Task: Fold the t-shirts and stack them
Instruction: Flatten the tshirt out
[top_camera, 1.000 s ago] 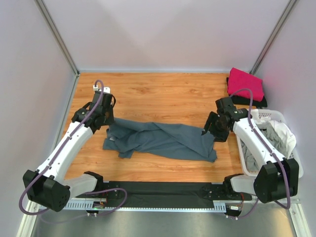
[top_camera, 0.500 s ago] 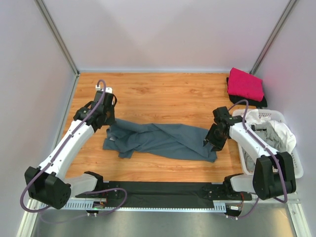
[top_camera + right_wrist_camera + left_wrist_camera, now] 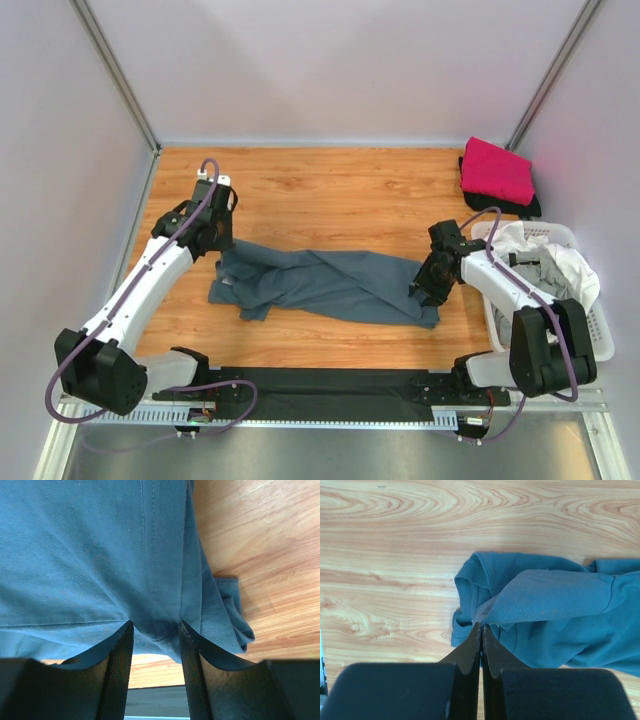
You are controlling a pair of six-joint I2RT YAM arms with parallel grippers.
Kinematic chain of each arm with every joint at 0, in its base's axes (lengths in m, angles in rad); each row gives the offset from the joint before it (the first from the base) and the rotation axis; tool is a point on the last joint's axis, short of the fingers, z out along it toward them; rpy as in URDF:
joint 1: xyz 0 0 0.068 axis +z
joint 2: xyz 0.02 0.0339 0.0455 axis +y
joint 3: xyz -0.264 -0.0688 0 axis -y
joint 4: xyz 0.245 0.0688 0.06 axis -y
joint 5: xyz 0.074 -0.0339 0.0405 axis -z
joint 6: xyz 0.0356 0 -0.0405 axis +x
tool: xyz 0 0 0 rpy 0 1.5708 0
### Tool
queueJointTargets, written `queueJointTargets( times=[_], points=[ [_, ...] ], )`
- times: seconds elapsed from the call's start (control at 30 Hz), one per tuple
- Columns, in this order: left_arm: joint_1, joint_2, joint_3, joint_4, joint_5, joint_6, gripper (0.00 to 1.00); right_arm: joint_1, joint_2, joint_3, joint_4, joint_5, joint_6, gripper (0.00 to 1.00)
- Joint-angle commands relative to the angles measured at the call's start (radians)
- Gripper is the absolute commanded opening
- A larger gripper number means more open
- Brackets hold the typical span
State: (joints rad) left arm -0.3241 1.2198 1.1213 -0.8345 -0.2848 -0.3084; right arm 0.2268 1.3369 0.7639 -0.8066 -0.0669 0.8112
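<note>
**Item 1: slate blue-grey t-shirt** [image 3: 325, 285]. It lies crumpled in a long band across the lower middle of the overhead view, on the wooden worktop [image 3: 330, 190]. It is unfolded, with twisted creases along its length. One end is bunched at lower left and the other tapers to the right.

**Item 2: left pincer** [image 3: 481, 626]. It sits at the left end of the band. The jaws are pressed together with no gap between them. A pale fold of the blue-grey cloth rises to the tips and appears to be nipped there, though the contact point is small in the wrist view.

**Item 3: right pincer** [image 3: 154, 627]. It sits at the right end of the band, low over the cloth. The jaws stand narrowly apart, straddling a stitched seam of the t-shirt. The black fingers [image 3: 120, 650] touch the fabric on either side, and the cloth lies flat between them, not gathered.

**Item 4: magenta t-shirt** [image 3: 495, 170]. It is folded and sits in the upper right corner of the worktop, resting on top of a black t-shirt [image 3: 522, 209]. Only the black one's edge shows beneath it.

**Item 5: white lattice basket** [image 3: 601, 335]. It stands at the right edge of the overhead view, just beside the right arm. It holds a loose heap of white and light grey cloth [image 3: 560, 268].
</note>
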Motion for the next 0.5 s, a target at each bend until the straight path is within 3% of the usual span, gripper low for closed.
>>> queueJointTargets(
  times=[0.0,0.47],
  points=[
    [0.008,0.006,0.049,0.003,0.009,0.035,0.00,0.006,0.011,0.002,0.021,-0.005,0.020,0.43],
    [0.011,0.023,0.048,0.003,0.029,0.038,0.00,0.026,-0.061,-0.055,-0.025,0.021,0.051,0.45]
  ],
)
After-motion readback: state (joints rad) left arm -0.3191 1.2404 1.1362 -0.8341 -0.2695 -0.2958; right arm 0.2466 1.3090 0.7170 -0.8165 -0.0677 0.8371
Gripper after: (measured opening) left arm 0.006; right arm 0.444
